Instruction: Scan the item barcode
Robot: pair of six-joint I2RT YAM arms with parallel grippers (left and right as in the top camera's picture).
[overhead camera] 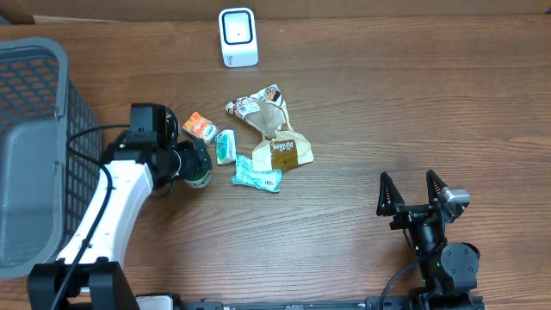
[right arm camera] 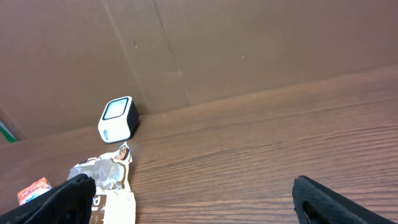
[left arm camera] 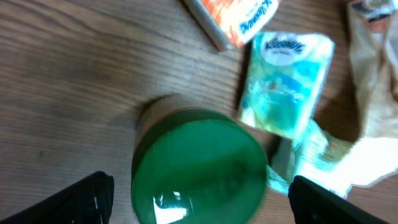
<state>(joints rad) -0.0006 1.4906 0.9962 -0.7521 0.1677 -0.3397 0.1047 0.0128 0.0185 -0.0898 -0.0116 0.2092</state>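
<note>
A jar with a green lid (left arm camera: 199,168) sits on the wooden table, lid towards the left wrist camera. My left gripper (left arm camera: 200,205) is open around it, a black finger (left arm camera: 81,202) on each side, with bare wood showing between finger and lid. From overhead the jar (overhead camera: 200,176) pokes out just below my left gripper (overhead camera: 196,164). The white barcode scanner (overhead camera: 238,37) stands at the table's far edge, well away, and it also appears in the right wrist view as the scanner (right arm camera: 118,119). My right gripper (overhead camera: 423,194) hangs open and empty at the front right.
Beside the jar lie an orange packet (overhead camera: 199,127), a Kleenex tissue pack (left arm camera: 286,84), a teal packet (overhead camera: 256,175) and a crumpled brown pouch (overhead camera: 275,129). A grey mesh basket (overhead camera: 60,69) fills the left side. A cardboard wall (right arm camera: 249,43) backs the table.
</note>
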